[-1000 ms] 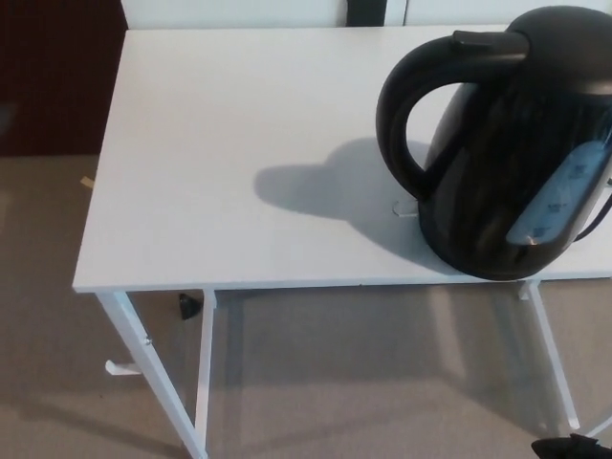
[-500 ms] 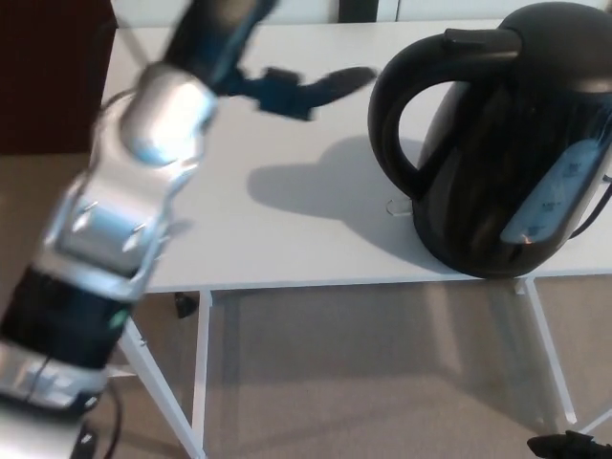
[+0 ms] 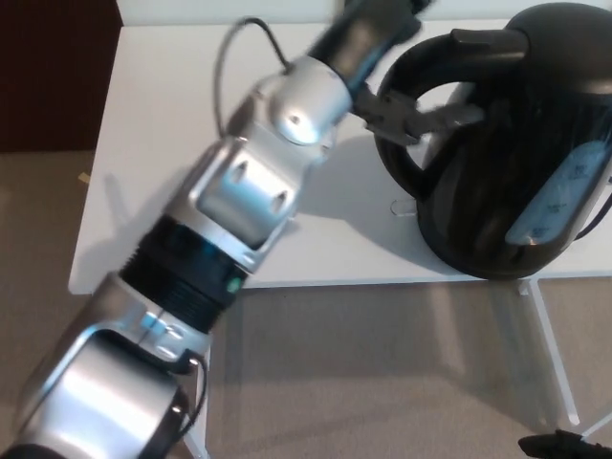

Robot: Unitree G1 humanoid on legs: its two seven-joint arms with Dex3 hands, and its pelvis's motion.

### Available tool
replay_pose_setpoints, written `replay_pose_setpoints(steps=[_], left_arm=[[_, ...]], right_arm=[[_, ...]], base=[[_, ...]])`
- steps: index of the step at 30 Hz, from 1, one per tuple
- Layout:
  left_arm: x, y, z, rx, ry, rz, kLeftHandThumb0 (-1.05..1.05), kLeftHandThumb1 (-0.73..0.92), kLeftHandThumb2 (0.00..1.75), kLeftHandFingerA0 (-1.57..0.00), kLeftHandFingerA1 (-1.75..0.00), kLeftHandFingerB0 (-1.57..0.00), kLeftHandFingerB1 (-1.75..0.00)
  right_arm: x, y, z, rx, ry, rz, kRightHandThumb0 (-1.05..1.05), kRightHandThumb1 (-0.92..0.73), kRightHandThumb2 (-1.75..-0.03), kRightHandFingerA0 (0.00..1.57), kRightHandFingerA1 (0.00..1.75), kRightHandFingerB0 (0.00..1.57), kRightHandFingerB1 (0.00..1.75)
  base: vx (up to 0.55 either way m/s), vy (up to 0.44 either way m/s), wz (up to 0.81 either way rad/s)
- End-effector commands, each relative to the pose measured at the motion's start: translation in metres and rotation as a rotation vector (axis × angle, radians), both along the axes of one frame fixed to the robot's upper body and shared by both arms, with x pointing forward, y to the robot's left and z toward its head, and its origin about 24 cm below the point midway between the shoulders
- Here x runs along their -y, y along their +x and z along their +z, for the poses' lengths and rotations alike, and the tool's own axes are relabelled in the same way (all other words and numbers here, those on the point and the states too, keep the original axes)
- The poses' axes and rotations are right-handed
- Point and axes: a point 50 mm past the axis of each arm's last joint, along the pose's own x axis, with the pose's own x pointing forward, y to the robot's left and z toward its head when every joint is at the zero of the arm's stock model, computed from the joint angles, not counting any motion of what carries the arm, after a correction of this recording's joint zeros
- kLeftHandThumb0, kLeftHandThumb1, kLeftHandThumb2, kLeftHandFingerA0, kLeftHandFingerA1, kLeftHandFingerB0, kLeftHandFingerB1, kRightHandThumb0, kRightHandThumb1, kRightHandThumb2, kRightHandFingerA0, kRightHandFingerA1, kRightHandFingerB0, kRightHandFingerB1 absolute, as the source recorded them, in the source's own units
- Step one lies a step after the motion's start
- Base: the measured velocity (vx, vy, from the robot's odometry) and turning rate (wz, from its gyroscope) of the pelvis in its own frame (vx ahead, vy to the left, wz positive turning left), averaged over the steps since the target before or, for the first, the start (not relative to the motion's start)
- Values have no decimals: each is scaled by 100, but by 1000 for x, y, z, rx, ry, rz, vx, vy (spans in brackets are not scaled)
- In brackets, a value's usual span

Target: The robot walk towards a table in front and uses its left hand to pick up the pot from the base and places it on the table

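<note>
The black electric kettle [image 3: 507, 182] stands upright at the front right of the white table [image 3: 172, 143], its loop handle [image 3: 397, 158] facing left. I cannot make out its base beneath it. My left arm [image 3: 239, 191] stretches from the lower left across the table. My left hand [image 3: 413, 117] is at the top of the handle, open, and one blurred finger [image 3: 457, 116] pokes through the loop. A small black shape [image 3: 559, 445] at the bottom right edge may be my right hand; too little of it shows.
The kettle sits close to the table's front edge [image 3: 382, 280]. A thin cable [image 3: 604, 206] runs off the kettle's right side. White table legs [image 3: 550, 354] stand on beige carpet [image 3: 382, 382]. A dark cabinet [image 3: 48, 76] is at the far left.
My left arm has swung in from the left and reached rightward across the table. The hand went from mid-table to the kettle's handle. The kettle has not moved.
</note>
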Motion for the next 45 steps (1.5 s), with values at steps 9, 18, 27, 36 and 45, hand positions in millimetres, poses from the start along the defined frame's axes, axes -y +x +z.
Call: replay_pose_setpoints(steps=[9, 18, 27, 36, 45], left_arm=[[8, 5, -15, -51, 59, 72, -64, 46, 54, -15, -39, -2, -22], [8, 7, -37, -105, 84, 95, -63, 46, 54, -19, -42, -3, -23], [6, 3, -54, -16, -91, 221, -6, 79, 68, -107, -90, -92, -60], [10, 2, -51, -23, -169, 217, -13, 82, 67, -92, -103, -80, -95], [11, 3, -42, -83, -247, 204, -21, 82, 63, -116, -118, -80, -69]], right_arm=[[2, 4, 4, 13, -18, -4, -32, -67, -59, 67, 56, 43, 43], [0, 2, 3, 16, -15, 6, -33, -65, -59, 70, 56, 44, 43], [0, 2, 4, 1, -11, 13, -31, -66, -59, 68, 56, 45, 43], [-2, 4, 4, 9, -21, 23, -31, -64, -58, 70, 58, 51, 46], [-2, 6, 5, 22, -26, 47, -34, -64, -59, 72, 55, 54, 47]], base=[[0, 0, 0], [0, 0, 0], [0, 0, 0], [0, 0, 0], [0, 0, 0]])
